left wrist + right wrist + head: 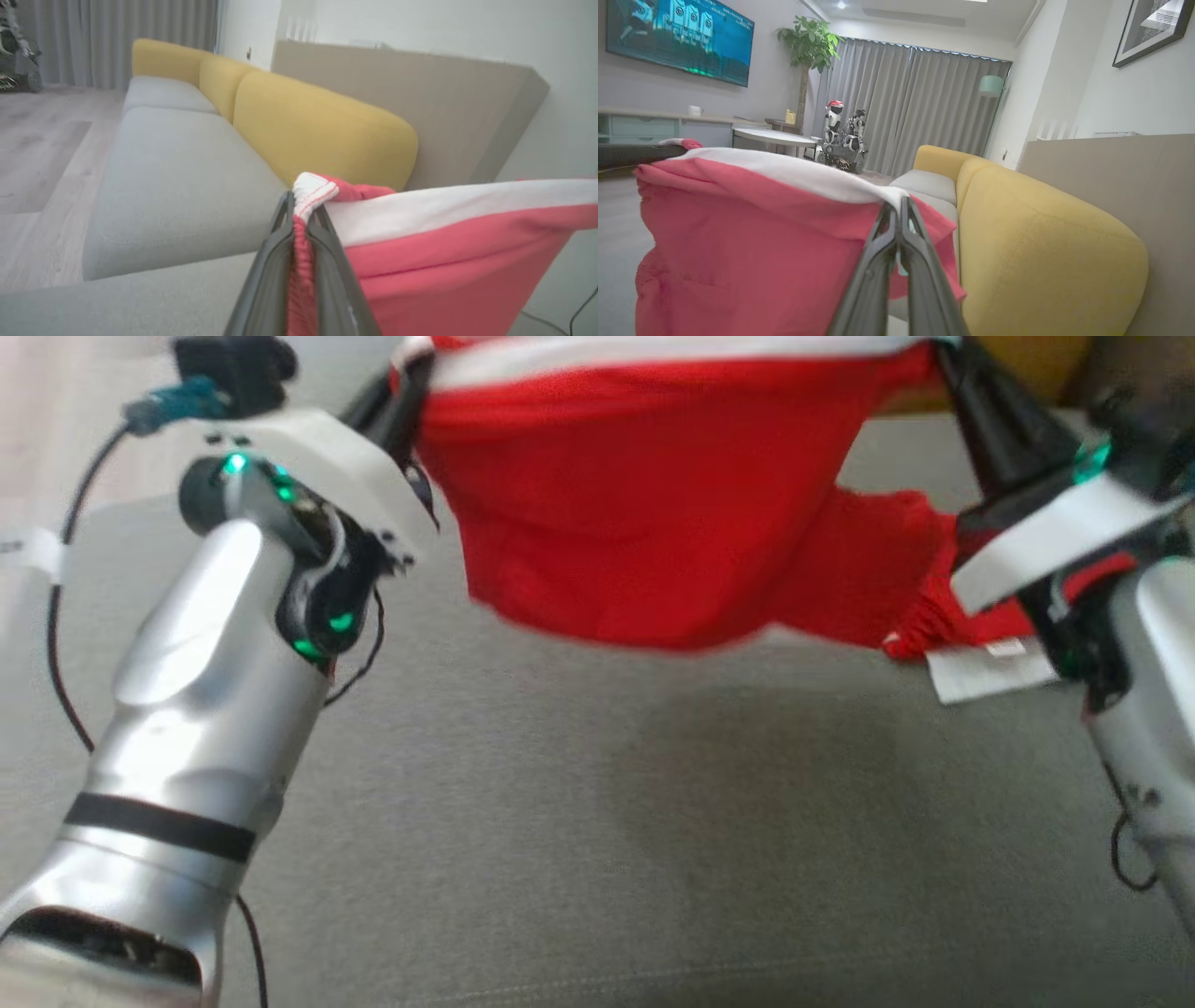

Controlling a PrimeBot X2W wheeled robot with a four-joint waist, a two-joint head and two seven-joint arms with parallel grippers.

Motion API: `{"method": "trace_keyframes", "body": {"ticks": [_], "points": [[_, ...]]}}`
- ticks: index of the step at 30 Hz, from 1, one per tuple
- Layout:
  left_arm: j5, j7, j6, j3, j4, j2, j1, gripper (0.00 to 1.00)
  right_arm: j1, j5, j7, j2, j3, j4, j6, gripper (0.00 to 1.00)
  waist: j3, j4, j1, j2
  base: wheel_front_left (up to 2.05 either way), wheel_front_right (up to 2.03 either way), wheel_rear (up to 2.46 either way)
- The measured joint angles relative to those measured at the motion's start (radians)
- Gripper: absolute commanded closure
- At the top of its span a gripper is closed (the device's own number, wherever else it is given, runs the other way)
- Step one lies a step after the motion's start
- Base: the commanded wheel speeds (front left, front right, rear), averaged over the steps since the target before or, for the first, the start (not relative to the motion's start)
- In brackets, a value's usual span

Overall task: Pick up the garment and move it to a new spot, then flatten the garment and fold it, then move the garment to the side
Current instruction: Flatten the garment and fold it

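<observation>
Head view, looking down: caught a red garment (653, 523) strung up between both hands, clear of the grey sofa seat (560, 821) below, with a soft shadow thrown on the cushion underneath. Carried a white band (653, 350) along its top edge, from the left hand (411, 369) at the upper left to the right hand (948, 364) at the upper right. Sagged in the middle, with another red garment lying on the seat toward the right and a white piece flat under it near the right wrist. Blurred throughout, so could not make out finer detail of the cloth.

Left wrist view: found the left hand (301, 210) clamped on the garment's (444, 261) gathered, white-stitched corner, cloth pinched between the two dark fingers (275, 261) and poking out past the tips. Stretched away to the right of that view, white band on top, red below. Showed behind it the long grey seat and yellow back cushions (322, 130) of the sofa, a tan panel (420, 93) against the wall, a wooden floor (37, 154) and grey curtains (117, 42).

Right wrist view: found the right hand (900, 207) pressed together on the other end of the white band, with nothing but cloth between the fingers. Hung to the left of that view as a slack red sheet (752, 242). Took in a yellow cushion at the right, a potted plant (810, 42), a wall screen (677, 37), a framed picture (1153, 28) and a small robot-like machine (843, 135) by the curtains.
</observation>
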Motion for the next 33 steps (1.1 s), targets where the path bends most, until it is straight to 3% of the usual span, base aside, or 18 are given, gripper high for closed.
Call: {"method": "trace_keyframes", "body": {"ticks": [6,12,17,23,28,33], "points": [[0.004,-0.065,0.091,0.042,-0.137,0.024,0.002,1.00,-0.073,0.062,0.076,-0.027,0.068,0.067,0.000,1.00,-0.047,0.069,0.0000,0.0000,0.00,0.00,0.00],[0.017,-0.057,0.126,0.018,-0.245,0.053,0.100,1.00,-0.068,0.121,0.182,-0.104,0.182,0.060,0.000,1.00,-0.078,0.123,0.0000,0.0000,0.00,0.00,0.00],[0.025,-0.008,0.158,-0.013,-0.354,0.120,0.238,1.00,-0.015,0.238,0.377,-0.197,0.294,-0.044,0.000,1.00,-0.087,0.141,0.0000,0.0000,0.00,0.00,0.00],[0.024,0.090,0.174,-0.029,-0.449,0.177,0.268,1.00,-0.045,0.344,0.560,-0.292,0.345,-0.175,0.000,1.00,-0.055,0.139,0.0000,0.0000,0.00,0.00,0.00],[0.001,0.168,0.173,-0.017,-0.436,0.188,0.174,1.00,-0.245,0.363,0.637,-0.305,0.384,-0.209,0.000,1.00,0.027,0.134,0.0000,0.0000,0.00,0.00,0.00],[0.049,0.148,0.158,0.034,-0.305,0.187,-0.135,1.00,-0.602,0.248,0.569,-0.263,0.461,-0.089,0.000,1.00,0.170,0.123,0.0000,0.0000,0.00,0.00,0.00]]}}
